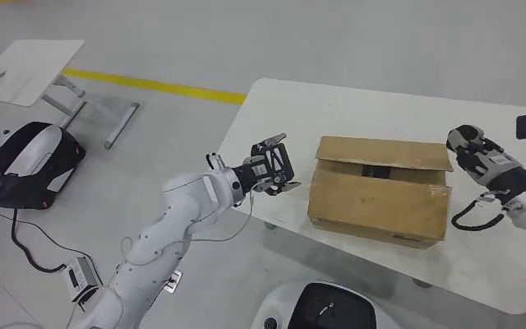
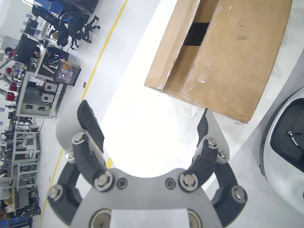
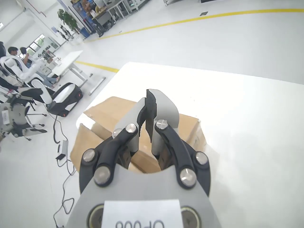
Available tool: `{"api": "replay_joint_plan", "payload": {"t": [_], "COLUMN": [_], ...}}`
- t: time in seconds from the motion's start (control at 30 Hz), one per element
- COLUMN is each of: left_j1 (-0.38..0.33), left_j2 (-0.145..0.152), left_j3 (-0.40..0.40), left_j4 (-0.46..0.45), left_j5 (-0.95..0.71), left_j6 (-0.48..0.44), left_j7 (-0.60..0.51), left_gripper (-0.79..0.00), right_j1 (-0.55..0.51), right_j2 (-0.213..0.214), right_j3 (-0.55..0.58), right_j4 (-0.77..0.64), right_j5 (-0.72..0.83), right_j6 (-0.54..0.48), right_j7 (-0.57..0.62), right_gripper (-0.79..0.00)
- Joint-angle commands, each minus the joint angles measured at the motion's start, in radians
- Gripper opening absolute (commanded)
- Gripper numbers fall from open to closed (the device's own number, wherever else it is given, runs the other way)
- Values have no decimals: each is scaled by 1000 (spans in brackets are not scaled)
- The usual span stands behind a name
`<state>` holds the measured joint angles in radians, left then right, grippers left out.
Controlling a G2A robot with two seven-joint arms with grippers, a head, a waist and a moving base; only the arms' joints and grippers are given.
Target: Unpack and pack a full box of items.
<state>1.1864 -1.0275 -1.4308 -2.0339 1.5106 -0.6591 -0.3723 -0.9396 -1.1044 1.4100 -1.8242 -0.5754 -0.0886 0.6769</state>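
Lying flat on a white table (image 1: 329, 107): a cardboard box (image 1: 380, 191), one long side turned toward the robot. Top flaps not quite closed, leaving a narrow gap along the box's length. Through the gap near the middle, a patch of something black; contents otherwise hidden. Glossy clear tape along the flap edges, and a small pen scribble on the nearer flap.

Just off the box's left end, apart from it and touching nothing: the left gripper (image 1: 275, 164), over the table's edge and pointed at the box. Fingers (image 2: 91, 124) spread wide, nothing between them. From the left wrist, the box (image 2: 228, 55) ahead of the left gripper (image 2: 143, 110), with bare tabletop between.

Just beside the box's far right corner: the right gripper (image 1: 460, 138). Fingers pressed together, holding nothing. From the right wrist, the meeting tips of the right gripper (image 3: 148, 100) in front of the box (image 3: 106, 112); contact with the cardboard impossible to judge.

Farther out, on the floor well past the box's left end: a yellow line (image 1: 156, 85), a second white table (image 1: 37, 66) and a black-and-white machine (image 1: 37, 160).
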Motion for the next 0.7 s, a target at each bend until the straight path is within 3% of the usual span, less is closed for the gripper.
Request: {"api": "replay_joint_plan", "payload": {"t": [0.0,0.3,0.67], "left_j1": [6,11,13], "left_j2": [1,2,2], "left_j3": [-5,-5,-5], "left_j4": [-3,-4,-3], "left_j5": [-2,-4,-4], "left_j6": [-4,-15,-11], "left_j7": [0,2,4], "left_gripper": [0,0,0], "right_j1": [0,1,-15], "right_j2": [-5,-25,-37], "right_j3": [-40,-215,-267], "right_j4": [-23,42,95], "right_j5": [1,-152,-228], "right_j6": [47,156,161], "right_j7": [6,-20,-91], "right_gripper": [-785,-785,-785]}}
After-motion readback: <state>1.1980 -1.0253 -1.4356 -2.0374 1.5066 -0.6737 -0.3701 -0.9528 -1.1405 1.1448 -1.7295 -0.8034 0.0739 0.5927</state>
